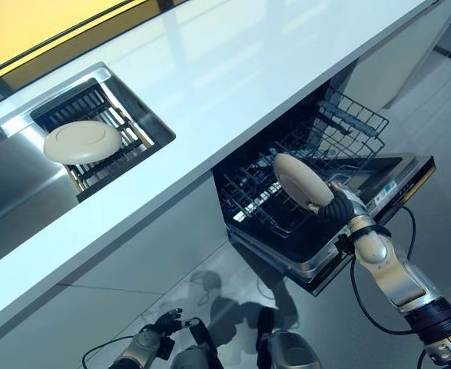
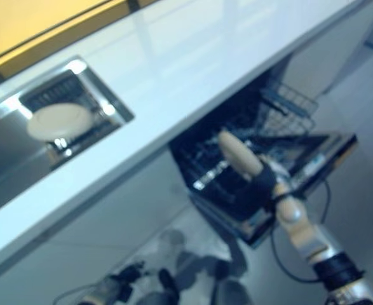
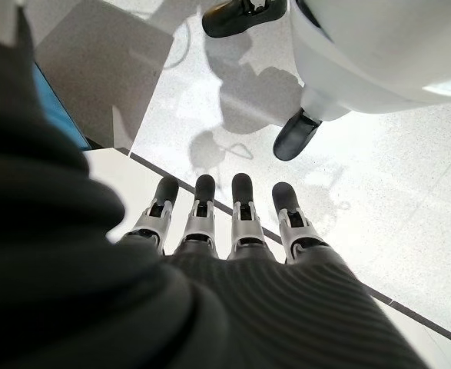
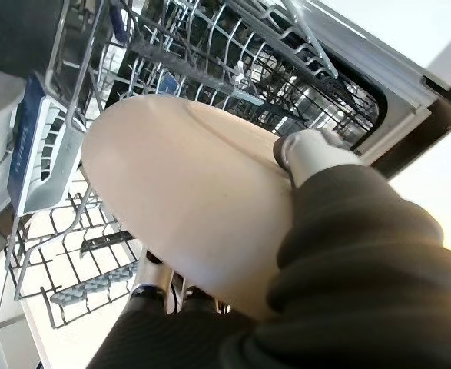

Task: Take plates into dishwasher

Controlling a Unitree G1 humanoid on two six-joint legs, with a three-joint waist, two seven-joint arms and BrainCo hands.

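Note:
My right hand (image 1: 339, 206) is shut on a cream plate (image 1: 300, 181), held on edge over the lower rack (image 1: 271, 207) of the open dishwasher. The right wrist view has the plate (image 4: 187, 200) filling the middle, my thumb (image 4: 306, 150) pressed on its face and the rack wires (image 4: 210, 54) just past it. A second cream plate (image 1: 81, 141) lies upside down on the dark rack in the sink (image 1: 25, 165). My left hand (image 1: 152, 338) hangs low near the floor, its fingers (image 3: 202, 211) straight and holding nothing.
The white counter (image 1: 233, 84) runs diagonally above the dishwasher. The dishwasher door (image 1: 394, 181) lies folded down toward the floor, with the pulled-out rack above it. Pale floor tiles (image 3: 379, 169) lie below.

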